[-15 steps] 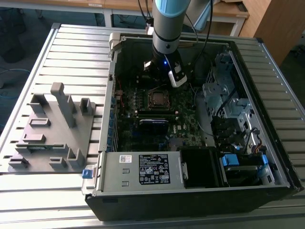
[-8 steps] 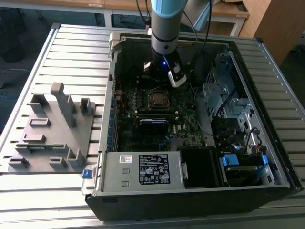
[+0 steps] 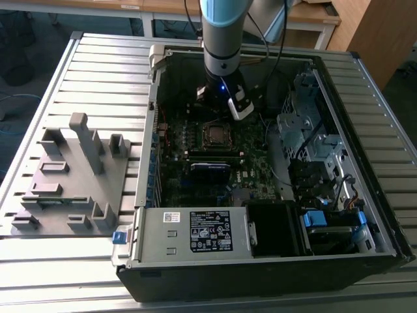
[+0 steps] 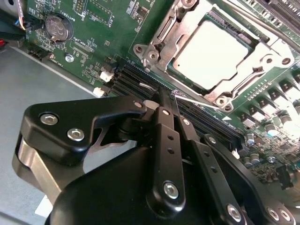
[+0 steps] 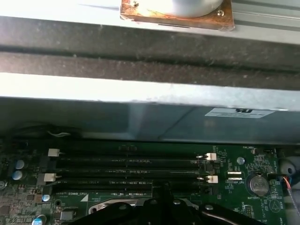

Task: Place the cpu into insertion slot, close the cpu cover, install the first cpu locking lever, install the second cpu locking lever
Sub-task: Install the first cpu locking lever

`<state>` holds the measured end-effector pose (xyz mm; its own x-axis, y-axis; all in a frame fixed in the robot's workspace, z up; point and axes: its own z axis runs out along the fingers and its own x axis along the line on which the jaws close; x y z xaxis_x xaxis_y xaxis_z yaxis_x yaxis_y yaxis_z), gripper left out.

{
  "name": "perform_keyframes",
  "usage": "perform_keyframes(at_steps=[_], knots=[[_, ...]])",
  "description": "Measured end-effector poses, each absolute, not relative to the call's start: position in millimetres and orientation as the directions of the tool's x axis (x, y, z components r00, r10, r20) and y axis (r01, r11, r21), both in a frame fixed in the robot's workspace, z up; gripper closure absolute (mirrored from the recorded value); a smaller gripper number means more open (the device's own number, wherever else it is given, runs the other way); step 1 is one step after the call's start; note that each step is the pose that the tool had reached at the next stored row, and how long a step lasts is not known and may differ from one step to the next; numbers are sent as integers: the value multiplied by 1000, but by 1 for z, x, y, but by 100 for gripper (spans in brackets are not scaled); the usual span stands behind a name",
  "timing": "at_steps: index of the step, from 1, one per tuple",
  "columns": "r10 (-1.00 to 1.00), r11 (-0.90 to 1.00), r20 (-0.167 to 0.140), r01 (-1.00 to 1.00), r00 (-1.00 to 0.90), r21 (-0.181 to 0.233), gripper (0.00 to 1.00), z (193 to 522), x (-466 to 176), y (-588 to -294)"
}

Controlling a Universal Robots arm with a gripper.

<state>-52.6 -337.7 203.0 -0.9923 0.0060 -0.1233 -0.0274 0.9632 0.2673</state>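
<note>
The cpu (image 4: pixel 211 51) lies flat in the insertion slot (image 3: pixel 215 134), its pale metal top showing through the opening of the cpu cover (image 4: pixel 276 54), which is down over it. My gripper (image 4: pixel 166 96) hangs just beside the socket with its black fingers (image 4: pixel 159 117) pressed together. The fingertips rest at a thin silver cpu locking lever (image 4: pixel 192 100) that runs along the near side of the socket, above the memory slots. A second wire lever (image 4: pixel 262 21) lies along the far side. In the exterior view the gripper (image 3: pixel 229 104) is inside the case, at the socket's back edge.
The open computer case (image 3: pixel 365 72) lies on a slatted metal table (image 3: pixel 98 78). Long black memory slots (image 5: pixel 126 164) and a coin battery (image 5: pixel 258 185) sit by the socket. A drive cage (image 3: pixel 306 130) is at the exterior view's right, a grey fixture (image 3: pixel 71 176) at its left.
</note>
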Motion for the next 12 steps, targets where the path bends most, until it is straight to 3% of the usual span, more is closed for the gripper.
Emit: perform_keyframes(at_steps=[12], knots=[[17, 963, -147, -23, -989, 268, 90, 200, -55, -338]])
